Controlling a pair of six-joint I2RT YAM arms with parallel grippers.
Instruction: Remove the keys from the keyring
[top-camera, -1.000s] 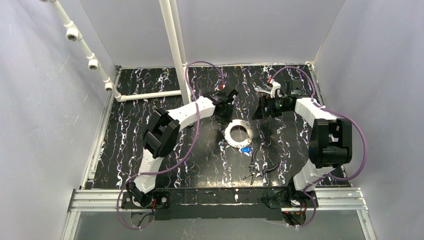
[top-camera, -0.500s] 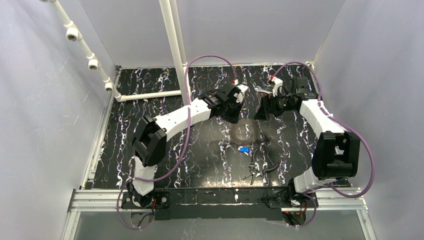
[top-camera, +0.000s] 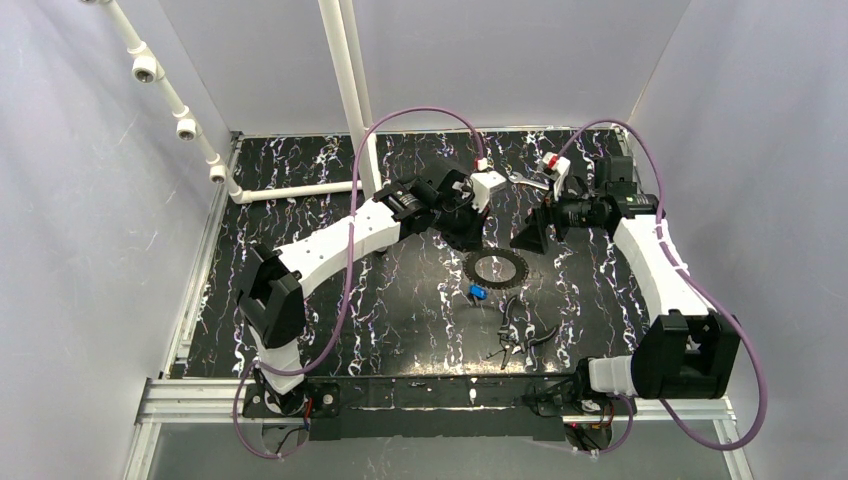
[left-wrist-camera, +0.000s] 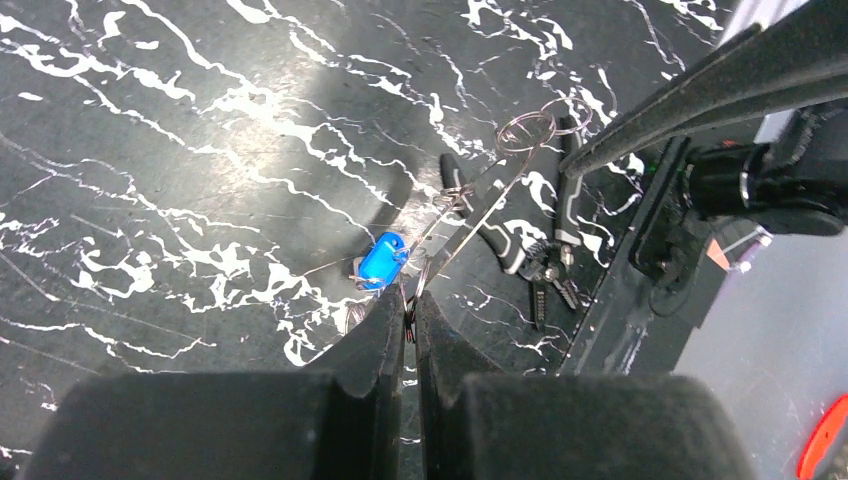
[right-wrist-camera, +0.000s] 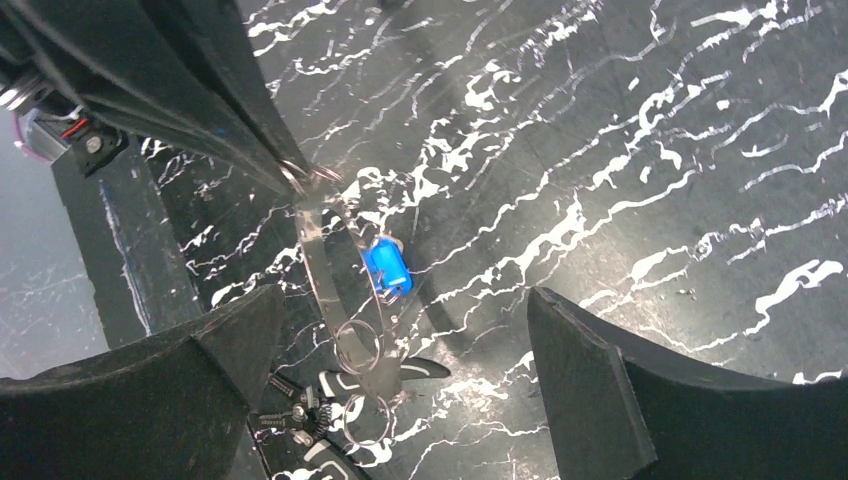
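The keyring (top-camera: 497, 268) is a large flat ring, dark-looking from above, held tilted above the table. My left gripper (top-camera: 469, 240) is shut on its rim; in the left wrist view (left-wrist-camera: 411, 302) the ring (left-wrist-camera: 470, 215) runs edge-on away from the fingertips. The key (top-camera: 478, 292), with a blue head, hangs from the ring and shows in the left wrist view (left-wrist-camera: 383, 258) and the right wrist view (right-wrist-camera: 386, 266). Small wire rings (right-wrist-camera: 358, 345) also hang on the ring (right-wrist-camera: 318, 262). My right gripper (top-camera: 528, 238) is open and empty just right of the ring, its jaws wide apart (right-wrist-camera: 402, 296).
Dark-handled pliers (top-camera: 520, 335) lie on the marbled table (top-camera: 300, 280) in front of the ring, and show under it in the right wrist view (right-wrist-camera: 305, 420). A slim silver wrench (top-camera: 524, 180) lies at the back. A white pipe post (top-camera: 345, 100) stands at the back left.
My left gripper has reached right, shut on the ring's rim and raised it off the table, tilted. The blue key rose with it. The right arm has risen.
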